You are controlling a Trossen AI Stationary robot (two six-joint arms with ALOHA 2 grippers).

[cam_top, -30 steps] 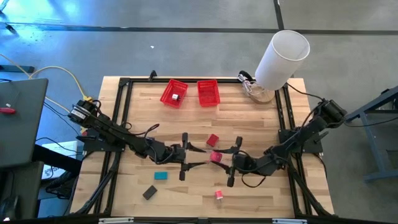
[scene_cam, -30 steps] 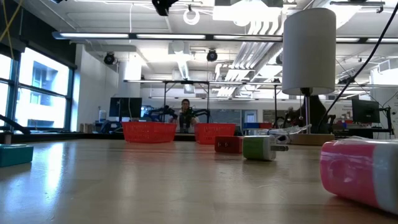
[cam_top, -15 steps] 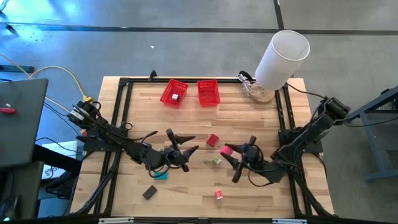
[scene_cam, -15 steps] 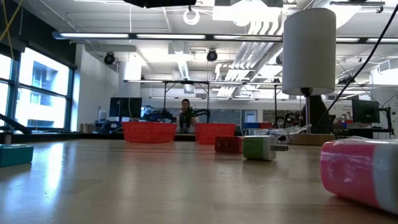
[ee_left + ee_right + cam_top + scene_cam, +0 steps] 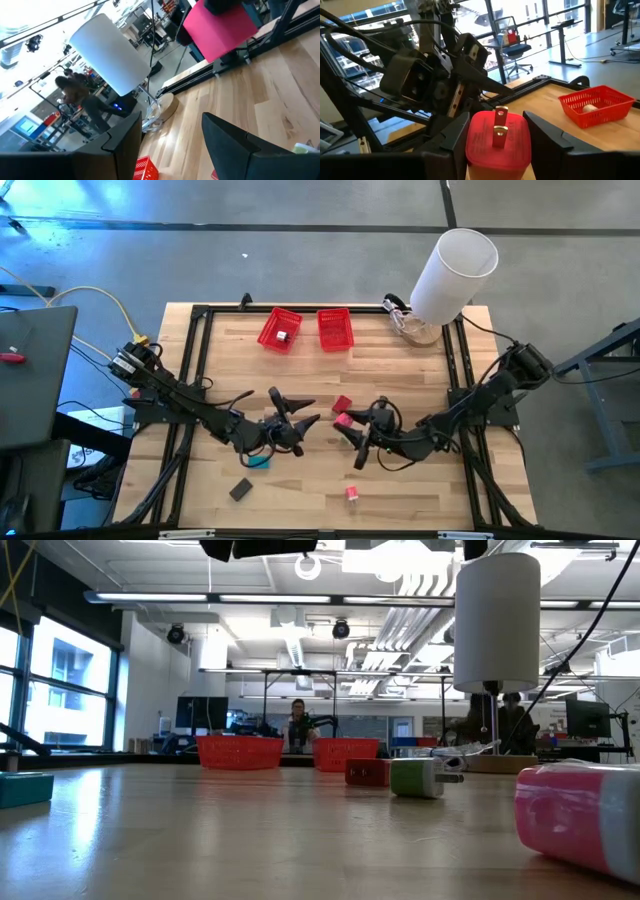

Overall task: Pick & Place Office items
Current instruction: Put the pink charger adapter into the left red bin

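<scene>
- We find the right gripper (image 5: 350,438) above the middle of the table (image 5: 420,490), clamped on a red plug block (image 5: 497,137); the right wrist view shows both fingers against its sides and two metal prongs on the face turned toward the wrist.
- Directly facing that gripper, just beside it, we see the left gripper (image 5: 297,423). Its fingers stand apart with nothing between them, as the left wrist view confirms.
- Near the held block, on the basket side, a second red block (image 5: 342,404) lies on the table.
- In the low view a green block (image 5: 417,778) rests on the table just beside a red block; from overhead we cannot locate it.
- Under the left gripper's wrist, a teal block (image 5: 260,462) shows partly from beneath the arm.
- Farther toward the front edge from the left gripper lies a dark grey block (image 5: 240,489).
- Toward the front edge from the right gripper lies a pink block (image 5: 352,494), well apart from the others.
- At the far side of the table, well beyond both grippers, stand the left red mesh basket (image 5: 279,329) and the right red mesh basket (image 5: 335,329), side by side. A small pale piece (image 5: 283,335) lies in the left one.
- At the far corner on the right arm's side stands a big white cylinder (image 5: 455,272).
- In the low view a person (image 5: 298,725) shows in the room behind the baskets.
</scene>
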